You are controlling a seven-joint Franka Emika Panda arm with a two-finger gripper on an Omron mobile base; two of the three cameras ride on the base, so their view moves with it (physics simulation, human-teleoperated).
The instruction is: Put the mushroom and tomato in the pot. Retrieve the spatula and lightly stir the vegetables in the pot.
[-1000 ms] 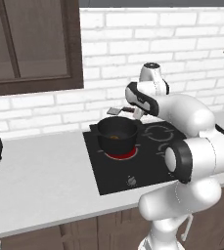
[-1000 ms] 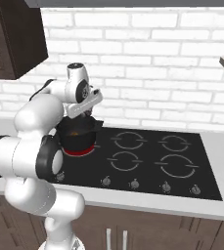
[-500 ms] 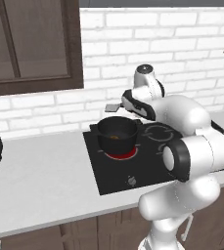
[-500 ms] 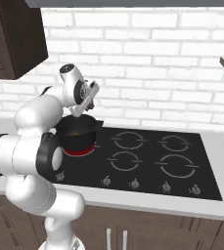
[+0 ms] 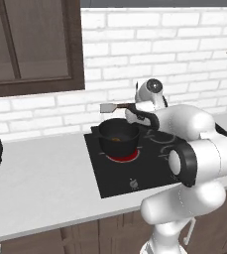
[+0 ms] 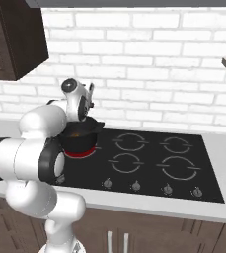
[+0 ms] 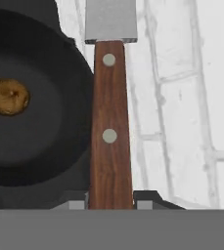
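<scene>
**Spatula held level above the pot**

Gripper (image 7: pixel 111 204) clamped on the butt end of the spatula (image 7: pixel 110 122), fingers pressed to either side of the reddish-brown handle. Two pale rivets visible along the handle; flat grey blade pointing away from the hand. From the left base camera, spatula (image 5: pixel 116 106) roughly horizontal, blade end toward the left, hanging above and just behind the far rim of the pot (image 5: pixel 117 136), not touching it. Brick wall (image 5: pixel 135 59) directly behind.

Pot (image 6: pixel 79 135) sitting on the near-left burner of the black cooktop (image 6: pixel 149 163), burner glowing red beneath it. Inside the pot (image 7: pixel 30 112), one orange-brown lump of the vegetables (image 7: pixel 7 97) resting on the dark floor, well off to the side of the handle; a sliver of red just at the frame edge beside it, too little showing to name. Orange-brown also faintly visible inside the pot from both base cameras.

Grey counter (image 5: pixel 40 173) stretching left of the cooktop; dark wall cabinet (image 5: pixel 30 44) above it.
</scene>
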